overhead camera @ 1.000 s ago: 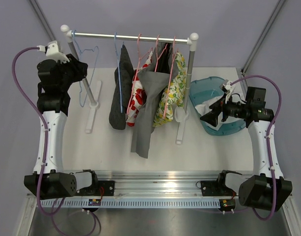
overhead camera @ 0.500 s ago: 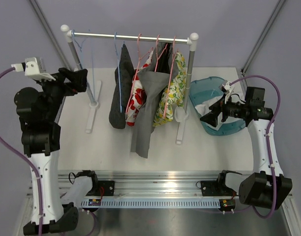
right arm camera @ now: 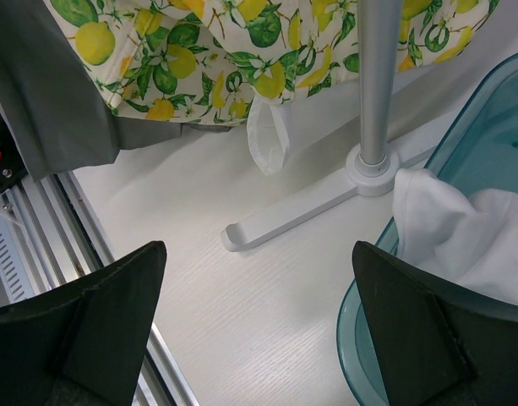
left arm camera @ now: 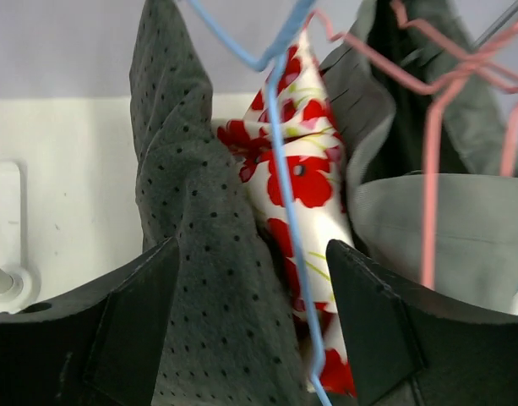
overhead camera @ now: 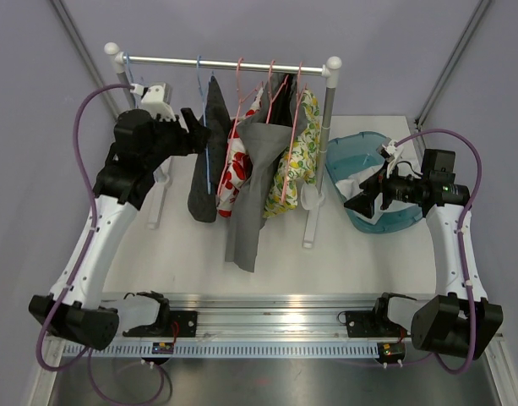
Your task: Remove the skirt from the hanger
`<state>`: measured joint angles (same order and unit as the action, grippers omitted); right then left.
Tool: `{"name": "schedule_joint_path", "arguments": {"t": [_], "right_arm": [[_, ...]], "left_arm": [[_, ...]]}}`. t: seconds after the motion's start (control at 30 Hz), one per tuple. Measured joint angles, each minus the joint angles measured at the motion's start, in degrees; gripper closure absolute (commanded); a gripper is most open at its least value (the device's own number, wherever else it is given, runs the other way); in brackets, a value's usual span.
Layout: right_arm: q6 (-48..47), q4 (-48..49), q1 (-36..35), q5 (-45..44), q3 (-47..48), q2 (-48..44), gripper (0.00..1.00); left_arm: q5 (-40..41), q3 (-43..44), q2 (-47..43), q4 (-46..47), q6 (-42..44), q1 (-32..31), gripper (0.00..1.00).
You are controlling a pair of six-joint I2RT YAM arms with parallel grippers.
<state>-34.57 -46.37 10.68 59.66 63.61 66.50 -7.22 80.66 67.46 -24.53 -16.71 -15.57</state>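
Skirt point(left arm camera: 187, 220), grey-dotted, hangs between spread fingers of the left pincer point(left arm camera: 252, 288).

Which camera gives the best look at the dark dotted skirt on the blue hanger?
Top external: the dotted skirt shows from top to hem on the blue hanger. Left wrist shows only its upper folds, close up. Right wrist misses it.
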Motion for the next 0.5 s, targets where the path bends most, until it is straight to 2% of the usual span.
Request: {"name": "schedule_joint_path", "arguments": {"t": [0.13, 0.2, 0.23, 0.3, 0.5], "right_arm": [[0.1, 0.0, 0.0, 0.0, 0.0, 0.0, 0.01], [0.1, 0.0, 0.0, 0.0, 0.0, 0.0, 0.0], [0.1, 0.0, 0.0, 0.0, 0.0, 0.0, 0.0], [0.1, 0.0, 0.0, 0.0, 0.0, 0.0, 0.0], [0.1, 0.0, 0.0, 0.0, 0.0, 0.0, 0.01]], "left_arm": [[0.5, 0.8, 4.9, 0.1, 0.2, -0.2, 0.42], [0.9, 1.5, 6.2, 0.2, 0.2, -0.5, 0.6], [1.2, 1.9, 6.5, 0.3, 0.3, -0.7, 0.64], [1.9, 2.4, 6.6, 0.8, 0.9, -0.9, 0.79], [4.5, 3.1, 6.6, 2.0, 4.1, -1.6, 1.0]]}}
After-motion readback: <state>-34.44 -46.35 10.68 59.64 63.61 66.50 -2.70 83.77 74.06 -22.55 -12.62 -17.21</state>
